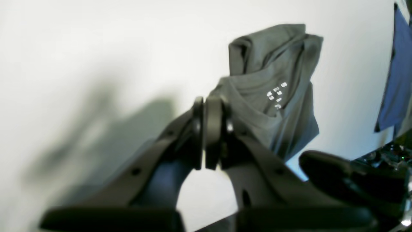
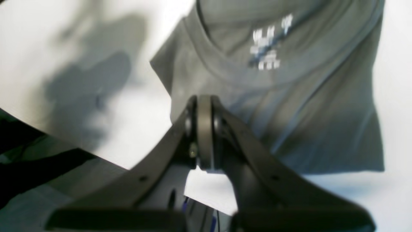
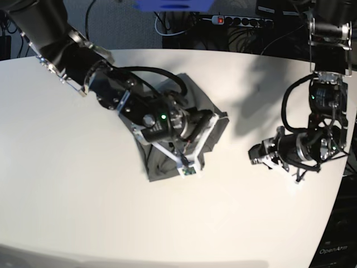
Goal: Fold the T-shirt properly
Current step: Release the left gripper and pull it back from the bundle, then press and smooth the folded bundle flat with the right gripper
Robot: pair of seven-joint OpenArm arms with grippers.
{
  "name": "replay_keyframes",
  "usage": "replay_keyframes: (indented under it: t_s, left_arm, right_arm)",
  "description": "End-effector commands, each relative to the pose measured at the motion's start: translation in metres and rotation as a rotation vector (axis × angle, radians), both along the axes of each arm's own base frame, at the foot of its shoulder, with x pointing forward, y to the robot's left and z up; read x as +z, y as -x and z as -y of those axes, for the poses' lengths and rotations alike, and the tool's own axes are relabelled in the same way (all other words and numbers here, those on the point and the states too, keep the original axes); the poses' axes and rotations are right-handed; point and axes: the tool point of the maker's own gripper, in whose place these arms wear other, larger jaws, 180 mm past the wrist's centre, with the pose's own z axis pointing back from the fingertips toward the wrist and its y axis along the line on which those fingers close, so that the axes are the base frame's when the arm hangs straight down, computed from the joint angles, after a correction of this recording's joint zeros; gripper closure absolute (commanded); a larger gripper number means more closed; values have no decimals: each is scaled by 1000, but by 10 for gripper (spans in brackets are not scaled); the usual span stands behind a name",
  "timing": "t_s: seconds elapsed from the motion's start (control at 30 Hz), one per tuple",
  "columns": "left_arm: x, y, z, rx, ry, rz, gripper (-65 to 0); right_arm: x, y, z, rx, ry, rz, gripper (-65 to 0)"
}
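White table (image 3: 67,184) — one crumpled T-shirt (image 3: 215,125), two closed tools.

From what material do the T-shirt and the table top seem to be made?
T-shirt: soft knit cloth, probably cotton jersey, matte dark grey; it creases and folds limply, with a ribbed neck band and a pale printed label.
Table: smooth hard white surface, perhaps laminate or painted board; it looks matte, and shadows fall evenly on it. The exact material cannot be told.
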Motion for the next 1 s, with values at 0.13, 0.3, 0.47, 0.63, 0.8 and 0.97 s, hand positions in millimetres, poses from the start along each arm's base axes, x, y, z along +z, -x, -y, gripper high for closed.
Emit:
replay_keyframes:
  t_s: [0.13,0.3,0.47,0.63,0.8,0.97]
  left_arm:
    - [4,3,-11,20,1,14,-17]
    - [-2,16,-13,16,-11,-1,-17]
    - [4,18,-10,3,-15,18,-17]
    - [-4,28,-9,-8,-13,-25,-17]
    - [0,26,-16,16,-11,-15,-17]
    - [1,29,-24,29,-7,-33,-17]
  right_arm:
    - [28,-44,10,-55,-12,184,-1]
    - [25,-70,30,40,118,354,-1]
    - [21,-91,42,87,211,462,-1]
    - [15,-96,39,124,212,529,-1]
    - [7,-102,37,144,197,590,-1]
    - [-15,-104,35,205,191,632,-1]
